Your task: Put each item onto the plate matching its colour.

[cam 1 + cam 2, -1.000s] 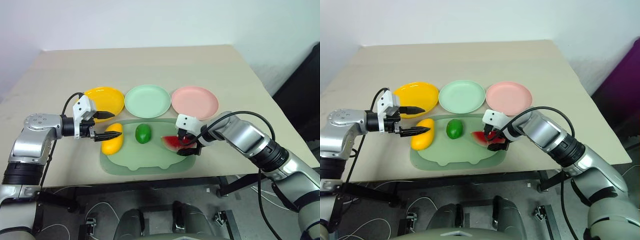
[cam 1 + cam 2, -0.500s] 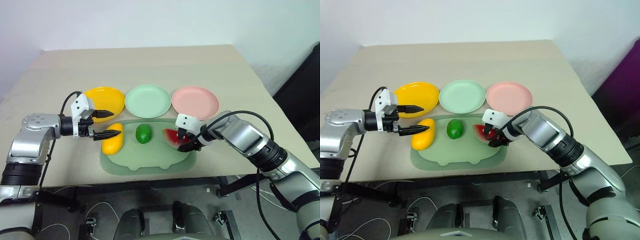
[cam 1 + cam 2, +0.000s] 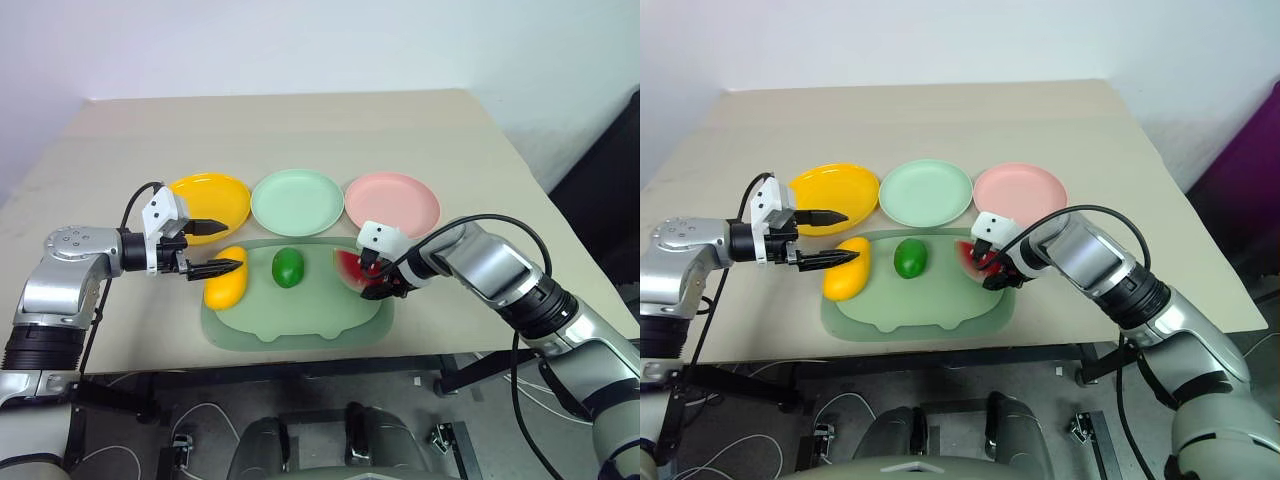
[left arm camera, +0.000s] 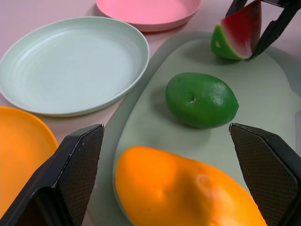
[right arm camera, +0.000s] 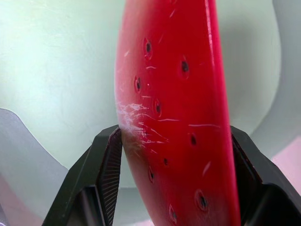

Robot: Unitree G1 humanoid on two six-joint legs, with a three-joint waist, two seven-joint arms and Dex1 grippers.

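My right end effector [image 3: 378, 281] is clamped on the red plastic watermelon wedge with green rind [image 3: 351, 268], one black finger [image 5: 109, 165] on each flat red face, at the mat's right end, just short of the round pink plastic plate [image 3: 392, 198]. Wedge looks light, hard, glossy, so slippery; flat faces are the right place to pinch, rind is curved and would roll out.

My left end effector [image 3: 208, 249] is spread wide and empty, hovering just over the yellow curved mango-like toy [image 3: 226, 279], which lies on the left end of the large pale-green mat [image 3: 290, 325] on the beige worktop [image 3: 300, 130], near the yellow round plate [image 3: 212, 200]. Small round green toy fruit [image 3: 287, 267] sits mid-mat, in front of the pale mint round plate [image 3: 297, 201]. Both probably light and smooth; grip across the middle.
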